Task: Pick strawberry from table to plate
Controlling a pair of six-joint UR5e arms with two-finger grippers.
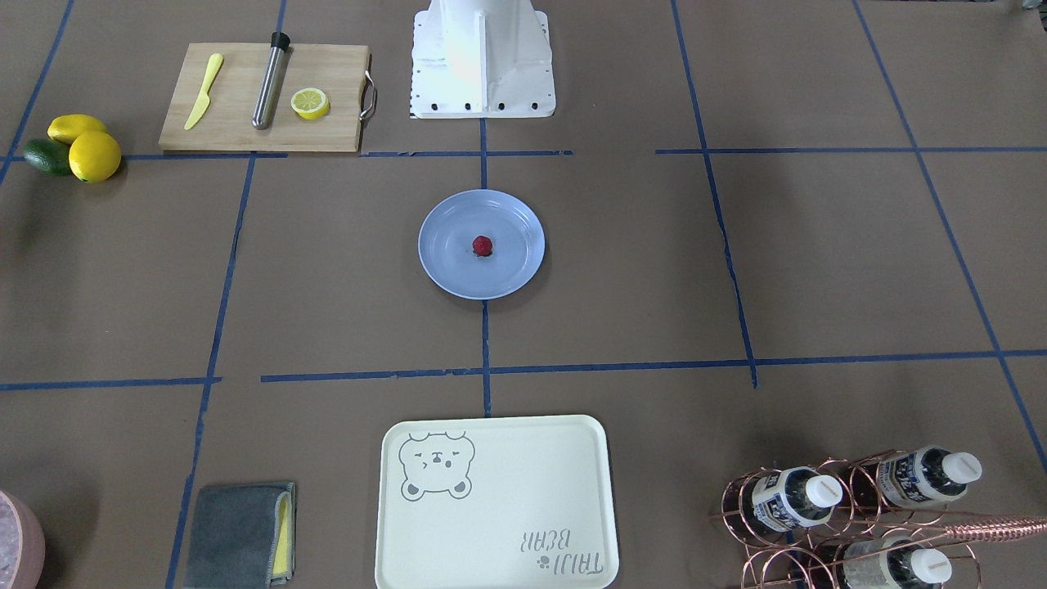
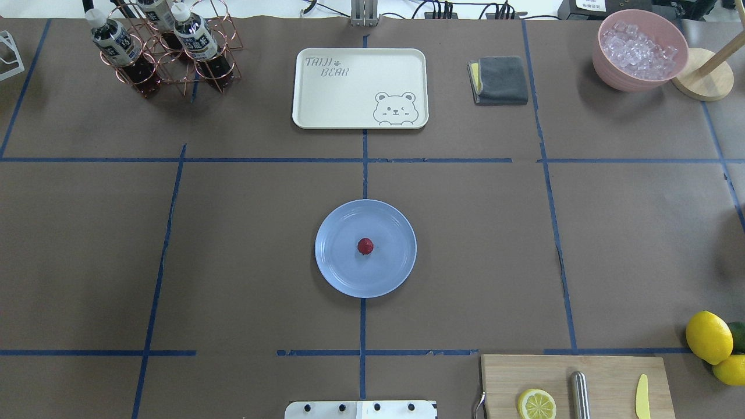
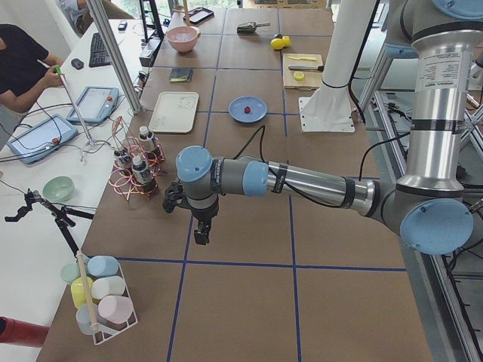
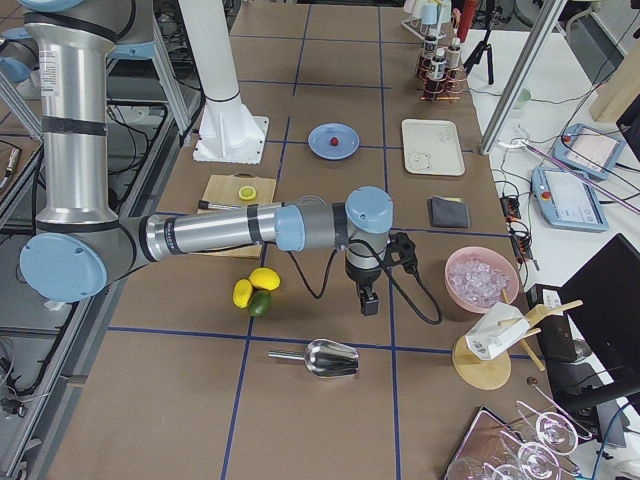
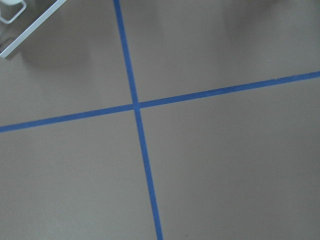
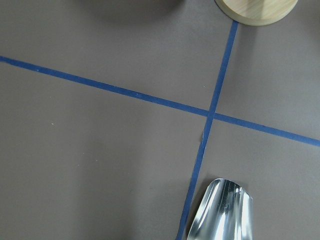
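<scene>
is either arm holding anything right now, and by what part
Nothing appears held. The strawberry lies on the blue plate. The left tool and right tool hang over the table, far from it; open or shut cannot be told.

Bear tray (image 2: pixel 359 87), grey cloth (image 2: pixel 501 80), bottles (image 2: pixel 152 41), lemons (image 2: pixel 712 343)

The small dark red strawberry (image 2: pixel 365 245) lies at the centre of the light blue plate (image 2: pixel 337 272).
</scene>
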